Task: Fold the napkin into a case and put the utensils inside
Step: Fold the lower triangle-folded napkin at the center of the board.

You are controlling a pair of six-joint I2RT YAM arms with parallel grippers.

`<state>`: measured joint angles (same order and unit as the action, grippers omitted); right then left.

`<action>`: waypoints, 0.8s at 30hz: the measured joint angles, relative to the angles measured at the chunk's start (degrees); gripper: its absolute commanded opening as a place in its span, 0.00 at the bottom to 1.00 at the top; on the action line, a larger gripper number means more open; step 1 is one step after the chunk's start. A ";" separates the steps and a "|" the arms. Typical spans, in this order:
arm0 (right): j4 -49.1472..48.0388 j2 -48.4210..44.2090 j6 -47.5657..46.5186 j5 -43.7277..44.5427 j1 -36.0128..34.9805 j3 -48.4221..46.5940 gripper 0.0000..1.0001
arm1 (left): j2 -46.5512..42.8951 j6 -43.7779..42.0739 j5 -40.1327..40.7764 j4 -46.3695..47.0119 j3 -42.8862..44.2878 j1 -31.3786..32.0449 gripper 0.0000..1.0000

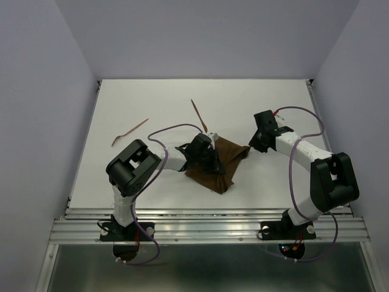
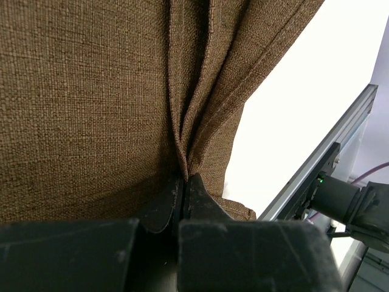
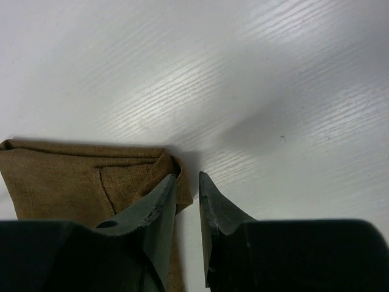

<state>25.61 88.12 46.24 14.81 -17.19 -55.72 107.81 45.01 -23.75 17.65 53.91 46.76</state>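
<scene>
Near centre of surface [image 1: 152, 97], napkin [image 1: 222, 167] is laid rumpled & partly folded. A raised fold of it is pinched by left end effector [image 2: 183, 182], fingers pressed together on cloth. Right end effector [image 3: 187, 185] is held at napkin's right corner w/ a narrow gap betw. fingers, nothing seen clamped. Left utensil [image 1: 129, 131] is laid well apart; second utensil [image 1: 197, 114] just beyond napkin.
</scene>
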 measured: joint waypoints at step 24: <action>-7.61 4.66 1.99 -4.92 3.04 5.46 0.29 | 0.37 -0.17 -1.22 0.35 0.02 -0.02 0.00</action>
<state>18.00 92.77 48.23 9.89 -14.15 -50.26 108.18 44.84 -24.97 18.00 53.93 46.74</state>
